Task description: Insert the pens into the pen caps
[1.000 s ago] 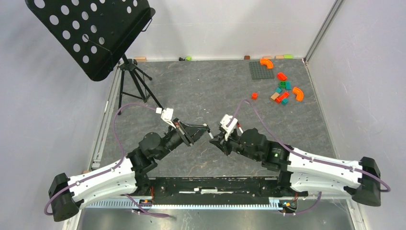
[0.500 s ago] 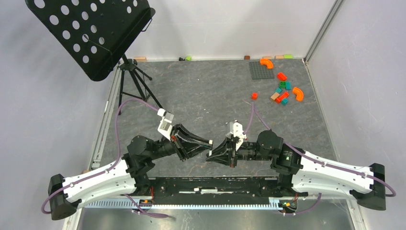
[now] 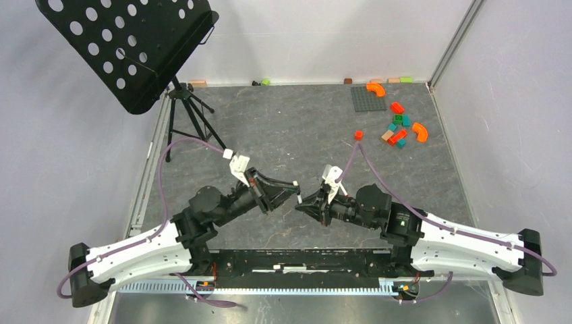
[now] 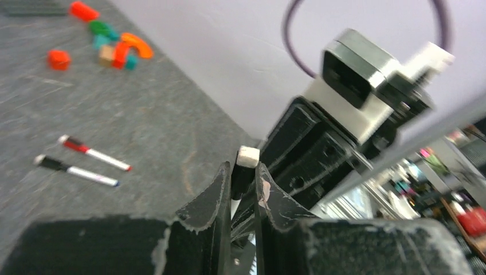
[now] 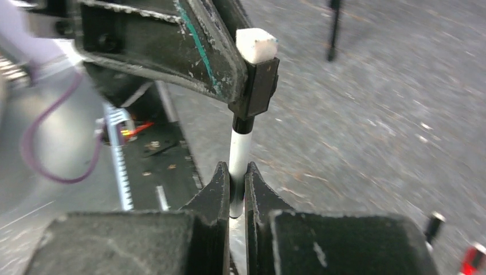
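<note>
Two pens (image 4: 91, 153) lie side by side on table (image 4: 172, 109).

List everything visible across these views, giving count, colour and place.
music stand: one, black, perforated, on a tripod, back left.
baseplate: one, dark grey, back right.
toy blocks: loose cluster, orange, red, green, teal, tan, back right; one red block apart.
edge blocks: a few, mixed colours, along the back wall.
red-ended pen: one, white barrel, lying on the table.
black-ended pen: one, white barrel, lying beside it.
held pen: one, white barrel, between the arms.
cap: one, black with white end, meeting the held pen's tip.
table: one, grey.
left fingers: two, black, shut on the cap.
right fingers: two, black, shut on the held pen.
</note>
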You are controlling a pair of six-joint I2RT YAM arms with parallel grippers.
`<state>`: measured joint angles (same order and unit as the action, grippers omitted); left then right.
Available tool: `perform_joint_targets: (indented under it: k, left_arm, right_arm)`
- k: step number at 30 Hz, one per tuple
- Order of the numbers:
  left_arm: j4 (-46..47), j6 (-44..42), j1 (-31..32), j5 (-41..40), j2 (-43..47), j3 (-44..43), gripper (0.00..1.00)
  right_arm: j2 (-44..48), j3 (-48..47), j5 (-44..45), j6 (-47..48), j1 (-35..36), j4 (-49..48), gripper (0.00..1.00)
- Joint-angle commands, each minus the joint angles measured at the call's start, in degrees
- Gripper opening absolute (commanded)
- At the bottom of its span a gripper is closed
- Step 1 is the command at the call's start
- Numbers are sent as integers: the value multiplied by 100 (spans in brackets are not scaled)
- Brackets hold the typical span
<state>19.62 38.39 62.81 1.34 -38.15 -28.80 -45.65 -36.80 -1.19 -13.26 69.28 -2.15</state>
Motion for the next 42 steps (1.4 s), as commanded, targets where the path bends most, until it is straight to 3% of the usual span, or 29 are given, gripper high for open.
perform_joint_targets:
  k: [1, 7, 12, 16, 18, 22, 25, 30, 33, 38, 42]
  left_arm:
    - [-2206, 657, 35, -1515, -883, -126, 2]
    - [-2293, 1253, 150, -1965, -1607, -345, 2]
    - [-2545, 1298, 250, -2209, -1648, -504, 2]
    - [-2431, 962, 256, -2216, -1210, -456, 12]
    - [-2405, 654, 255, -2294, -904, -526, 22]
    - [-2091, -116, 252, -2286, -218, -511, 69]
    - [-1587, -652, 251, -1965, 227, -268, 88]
    - [-212, -1378, 244, -508, 1264, 602, 89]
    - [124, -1654, 247, 256, 1737, 837, 88]
    - [246, -1796, 249, 492, 2053, 940, 85]
    - [399, -1750, 254, 578, 1965, 975, 76]
  right_arm:
    - [-92, -331, 1853, 375, -11, -1063, 0]
    - [-459, -335, 2375, 479, -11, -1084, 0]
    - [-606, -329, 2488, 530, -11, -1028, 0]
    - [-564, -240, 2125, 480, -11, -1029, 0]
    - [-508, -90, 1783, 444, -11, -1101, 0]
    - [-450, 175, 1392, 325, -10, -1119, 0]
    - [-334, 256, 972, 297, -17, -1022, 0]
    - [-47, 439, -333, 244, -11, -1023, 0]
    - [-12, 518, -1284, 115, -11, -1213, 0]
    - [-81, 594, -1915, -158, -11, -1476, 0]
    - [-167, 630, -2065, -251, -11, -1658, 0]
